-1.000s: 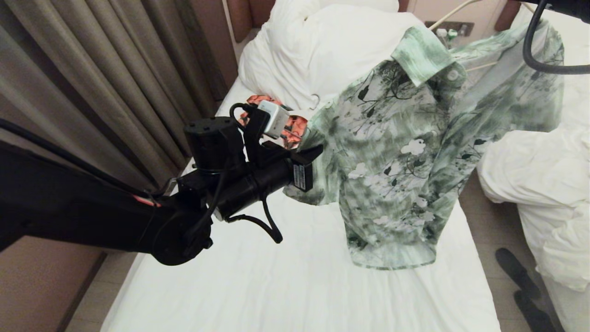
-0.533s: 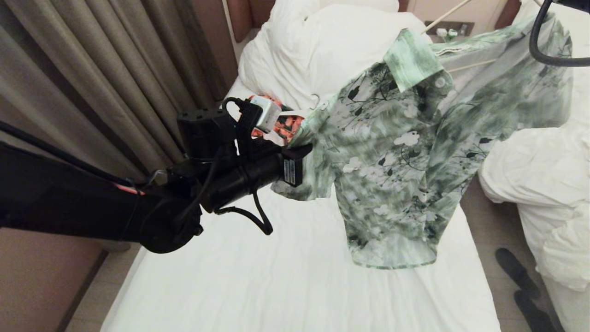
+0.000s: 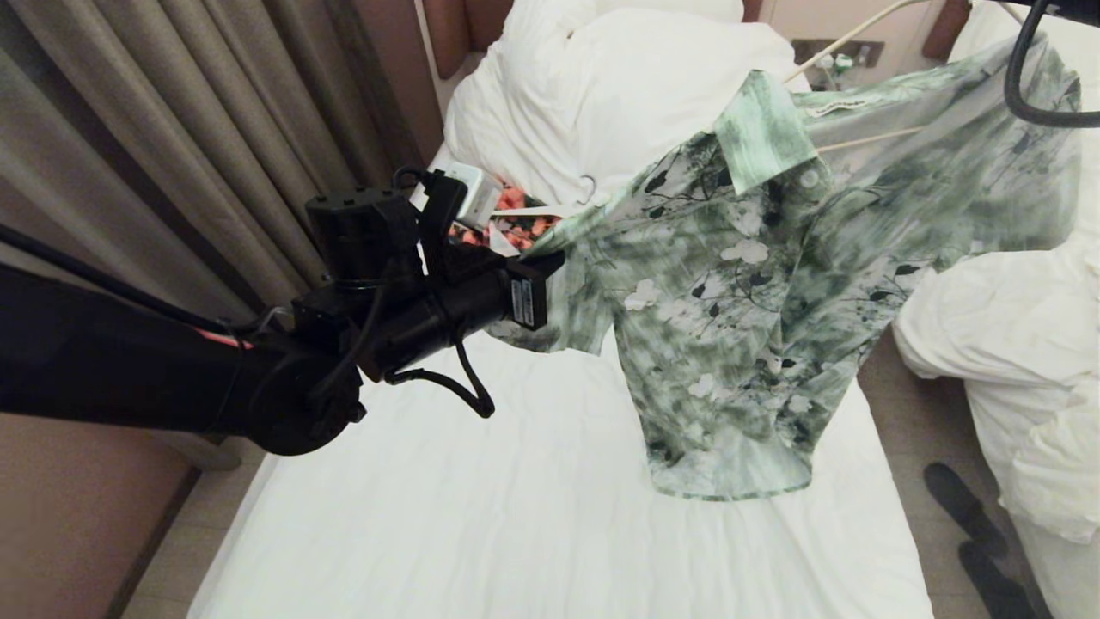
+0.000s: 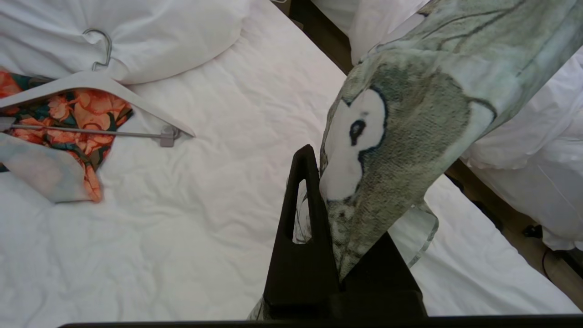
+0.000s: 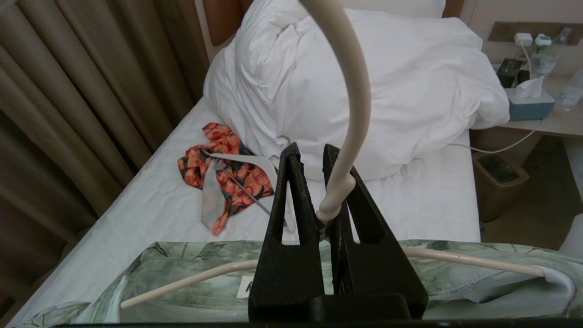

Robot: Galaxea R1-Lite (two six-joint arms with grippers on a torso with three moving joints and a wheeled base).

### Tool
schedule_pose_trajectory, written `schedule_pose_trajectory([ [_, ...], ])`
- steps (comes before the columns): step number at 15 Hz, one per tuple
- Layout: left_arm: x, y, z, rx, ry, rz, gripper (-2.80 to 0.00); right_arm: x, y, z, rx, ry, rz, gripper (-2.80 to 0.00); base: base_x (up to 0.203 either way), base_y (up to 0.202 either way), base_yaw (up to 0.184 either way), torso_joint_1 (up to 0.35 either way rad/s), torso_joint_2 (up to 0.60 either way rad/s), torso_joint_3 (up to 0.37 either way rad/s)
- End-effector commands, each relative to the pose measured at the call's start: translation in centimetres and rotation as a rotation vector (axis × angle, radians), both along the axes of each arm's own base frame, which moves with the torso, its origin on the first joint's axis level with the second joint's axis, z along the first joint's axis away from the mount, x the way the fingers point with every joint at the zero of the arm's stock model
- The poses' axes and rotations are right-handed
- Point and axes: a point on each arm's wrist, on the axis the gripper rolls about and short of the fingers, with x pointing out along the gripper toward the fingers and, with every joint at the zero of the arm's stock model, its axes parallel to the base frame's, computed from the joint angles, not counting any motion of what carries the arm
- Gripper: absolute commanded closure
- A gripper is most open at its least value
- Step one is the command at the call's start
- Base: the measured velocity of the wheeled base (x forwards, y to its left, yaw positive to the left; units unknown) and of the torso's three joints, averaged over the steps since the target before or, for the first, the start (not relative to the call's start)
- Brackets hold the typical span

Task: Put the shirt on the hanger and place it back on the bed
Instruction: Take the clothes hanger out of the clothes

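The green and white floral shirt (image 3: pixel 756 301) hangs spread in the air over the bed (image 3: pixel 533 516), its hem brushing the sheet. My left gripper (image 3: pixel 550 258) is shut on the shirt's sleeve edge (image 4: pixel 410 123), pulling it toward the curtain side; the fabric is pinched between the left gripper's fingers (image 4: pixel 324 180). The cream hanger (image 3: pixel 859 140) runs inside the shirt's shoulders. In the right wrist view, my right gripper (image 5: pixel 311 152) is shut on the hanger's neck (image 5: pixel 355 105), with the shirt's collar band (image 5: pixel 182 264) just below it. That arm is mostly off the head view's top right.
An orange-red floral garment (image 4: pixel 68 114) lies near the pillows (image 3: pixel 601 86) under a thicker white hanger (image 4: pixel 104 82). Curtains (image 3: pixel 172 129) hang at the left. A neighbouring bed with duvet (image 3: pixel 1014 327) is at the right, a nightstand (image 5: pixel 537 109) behind it, and dark objects (image 3: pixel 962 507) on the floor between.
My left gripper has moved left and a little up with the sleeve. The shirt's right shoulder has shifted right, so the shirt is stretched wider. The collar has dropped slightly.
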Motion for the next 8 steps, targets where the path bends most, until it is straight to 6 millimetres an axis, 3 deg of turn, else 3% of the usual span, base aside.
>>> schedule_pose_trajectory([
  [1, -0.1, 0.0, 0.3, -0.008, -0.012, -0.001, 0.0, -0.2, -0.1, 0.1, 0.001, -0.005, -0.001, 0.0, 0.0, 0.0, 0.0, 0.0, 0.0, 0.0],
  [3, -0.3, 0.1, 0.4, -0.008, -0.017, 0.002, 0.0, -0.2, -0.1, 0.1, 0.002, -0.007, -0.001, 0.0, 0.0, 0.0, 0.0, 0.0, 0.0, 0.0],
  [4, -0.4, 0.2, 0.6, -0.01, -0.022, 0.0, -2.8, -0.2, -0.1, 0.1, 0.002, -0.007, -0.001, 0.0, 0.0, 0.0, 0.0, 0.0, 0.0, 0.0],
  [8, -1.5, 0.7, 1.6, -0.023, -0.041, -0.021, -2.8, 0.2, 0.0, 0.0, -0.001, -0.003, -0.002, 0.0, 0.0, 0.0, 0.0, 0.0, 0.0, 0.0],
])
